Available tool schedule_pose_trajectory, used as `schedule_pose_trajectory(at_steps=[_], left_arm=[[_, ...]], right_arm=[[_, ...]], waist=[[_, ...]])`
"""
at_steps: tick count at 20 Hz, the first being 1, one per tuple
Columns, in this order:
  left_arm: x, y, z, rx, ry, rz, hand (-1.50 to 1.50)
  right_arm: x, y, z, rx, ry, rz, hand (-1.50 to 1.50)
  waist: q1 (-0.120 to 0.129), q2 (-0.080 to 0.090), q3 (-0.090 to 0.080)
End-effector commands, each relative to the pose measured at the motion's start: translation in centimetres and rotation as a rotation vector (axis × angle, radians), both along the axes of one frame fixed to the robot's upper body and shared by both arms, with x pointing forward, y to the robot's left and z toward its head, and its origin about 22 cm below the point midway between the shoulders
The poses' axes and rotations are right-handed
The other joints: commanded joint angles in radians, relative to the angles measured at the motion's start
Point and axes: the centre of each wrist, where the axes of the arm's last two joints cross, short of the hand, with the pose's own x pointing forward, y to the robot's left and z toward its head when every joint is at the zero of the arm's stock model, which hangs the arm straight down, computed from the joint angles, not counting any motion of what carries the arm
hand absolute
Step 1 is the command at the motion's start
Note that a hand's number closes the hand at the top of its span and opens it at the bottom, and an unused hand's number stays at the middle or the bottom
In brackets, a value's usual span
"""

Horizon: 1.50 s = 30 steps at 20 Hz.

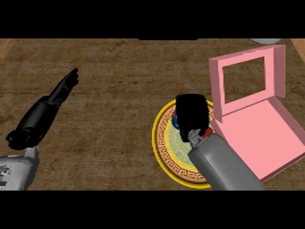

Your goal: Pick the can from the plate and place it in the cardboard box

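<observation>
Head view only. Brown table (pixel 115 89), wood-grain top with lighter strips at the far left and far right edges.

Right hand (pixel 192 112) comes in from the lower right on a grey forearm and sits over the plate (pixel 163 147), which has a yellow rim, an ornate dark border and a greenish centre. The hand is curled downward, black fingers closed over something. Small bits of blue and red peek out just under and beside the hand; that looks like the can (pixel 206 132), mostly hidden. So the can is at the plate, under the right hand, fingers wrapped round it. Can't tell if it is lifted off the plate or resting on it.

Pink box (pixel 264 134) lies just right of the plate, touching or overlapping its rim in this view. It is open, with the lid standing up at the far side and a cut-out window in the lid. Box floor is bare pink.

Left hand (pixel 63 89) is at the left, well apart from the plate, fingers straight and together, pointing away, holding nothing.
</observation>
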Motion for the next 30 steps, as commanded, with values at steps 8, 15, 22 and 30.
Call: schedule_pose_trajectory(at_steps=[8, 15, 22, 30], left_arm=[[-0.1, 0.6, -0.7, -0.009, 0.022, 0.005, 0.0], [0.2, 0.4, -0.5, -0.006, 0.028, -0.013, 0.0], [-0.6, 1.2, -1.4, -0.017, 0.035, 0.058, 0.0], [-1.0, 1.5, -0.9, -0.009, -0.003, 0.08, 0.0]], right_arm=[[-6.6, 4.1, 0.3, 0.179, -0.087, 0.726, 1.5], [-16.4, 7.3, 3.9, 0.483, -0.103, 1.475, 1.5], [-19.8, -1.0, 9.5, 0.655, -0.251, 1.638, 1.5], [-20.2, -9.1, 12.9, 0.858, -0.296, 1.27, 1.5]], waist=[[0.002, -0.009, 0.004], [0.017, -0.029, 0.01], [-0.06, -0.017, 0.009], [-0.07, 0.008, 0.008]])
